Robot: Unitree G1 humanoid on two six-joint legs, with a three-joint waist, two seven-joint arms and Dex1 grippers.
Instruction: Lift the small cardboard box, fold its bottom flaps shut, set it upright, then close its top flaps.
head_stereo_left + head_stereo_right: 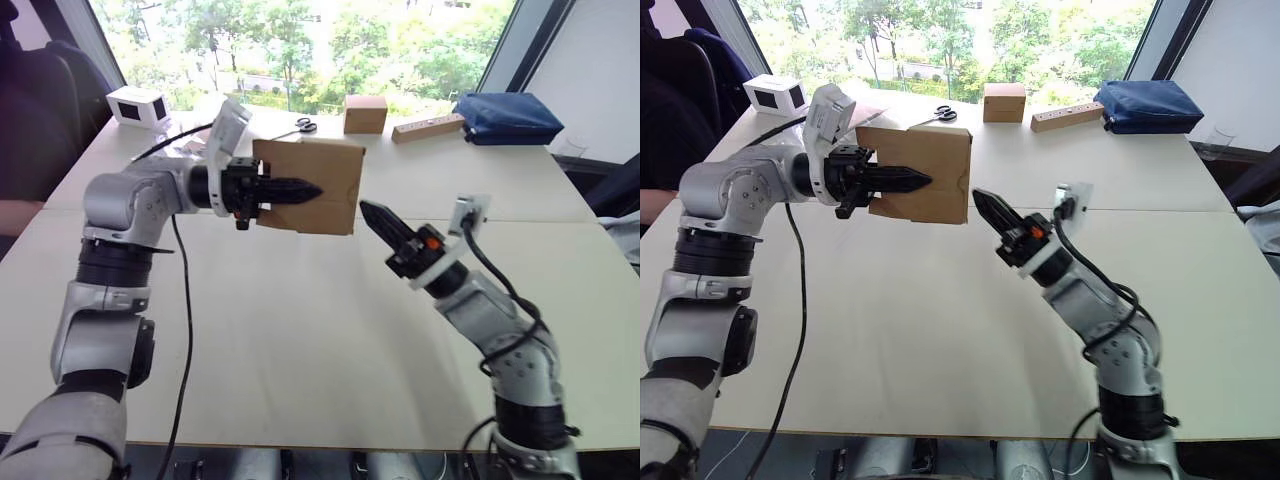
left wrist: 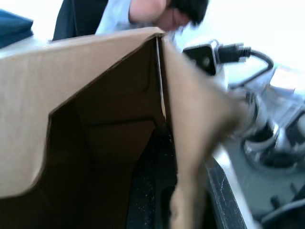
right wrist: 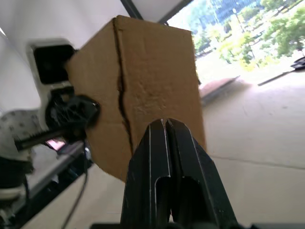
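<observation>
My left wrist view looks into the small cardboard box (hollow, dark). My left gripper clamps it aloft; my right gripper, pinched empty, points just beside it

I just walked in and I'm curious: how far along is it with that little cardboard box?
Lifted: the left claw is clamped on the small cardboard box, holding it above the table. In hand: the right claw, shut, points at the box but isn't touching it. Left: standing it upright and closing the top flaps. Whether the bottom flaps are folded isn't clear.
</observation>
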